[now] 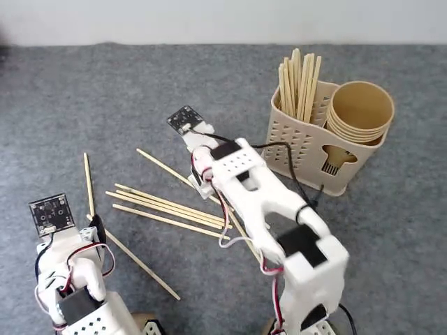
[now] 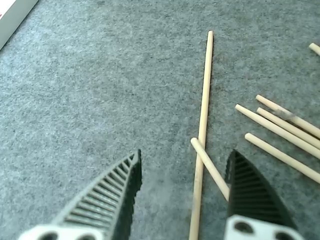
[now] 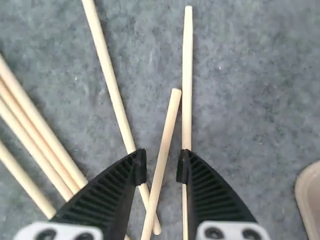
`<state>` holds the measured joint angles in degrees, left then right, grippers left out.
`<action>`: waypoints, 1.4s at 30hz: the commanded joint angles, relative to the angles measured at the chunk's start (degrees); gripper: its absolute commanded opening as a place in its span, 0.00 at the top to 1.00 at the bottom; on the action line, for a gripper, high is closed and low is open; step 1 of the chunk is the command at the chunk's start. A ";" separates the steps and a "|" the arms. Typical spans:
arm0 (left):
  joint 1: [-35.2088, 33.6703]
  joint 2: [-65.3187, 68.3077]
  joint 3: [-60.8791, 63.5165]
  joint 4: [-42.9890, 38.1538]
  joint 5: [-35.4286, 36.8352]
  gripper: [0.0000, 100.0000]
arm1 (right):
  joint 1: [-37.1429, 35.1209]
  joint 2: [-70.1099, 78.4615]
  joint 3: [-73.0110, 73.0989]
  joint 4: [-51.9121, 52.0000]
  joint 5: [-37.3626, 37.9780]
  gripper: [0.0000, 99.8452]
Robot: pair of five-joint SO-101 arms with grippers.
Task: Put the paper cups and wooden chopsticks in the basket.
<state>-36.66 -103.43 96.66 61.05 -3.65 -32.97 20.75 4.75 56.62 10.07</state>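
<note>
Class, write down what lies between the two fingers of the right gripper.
One wooden chopstick lies on the grey carpet between the fingers of the open right gripper, touching neither, as the right wrist view shows.

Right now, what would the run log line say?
left end effector open over mat | right end effector open, straddling one chopstick | basket holds paper cups, chopsticks | other chopsticks loose on mat
</note>
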 commanded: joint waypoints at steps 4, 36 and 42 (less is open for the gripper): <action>-0.26 -0.88 -0.66 -0.70 0.18 0.74 | 1.01 7.60 -14.86 5.67 -0.70 0.89; -0.09 -0.88 -0.66 -0.62 0.18 0.74 | 2.77 -16.04 -18.90 21.58 2.11 0.99; -0.09 -0.88 -0.66 -0.53 0.18 0.74 | 1.36 -36.53 -18.99 22.81 1.76 0.99</action>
<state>-36.66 -103.43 96.66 61.05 -3.65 -30.68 -3.60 -12.84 79.12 11.56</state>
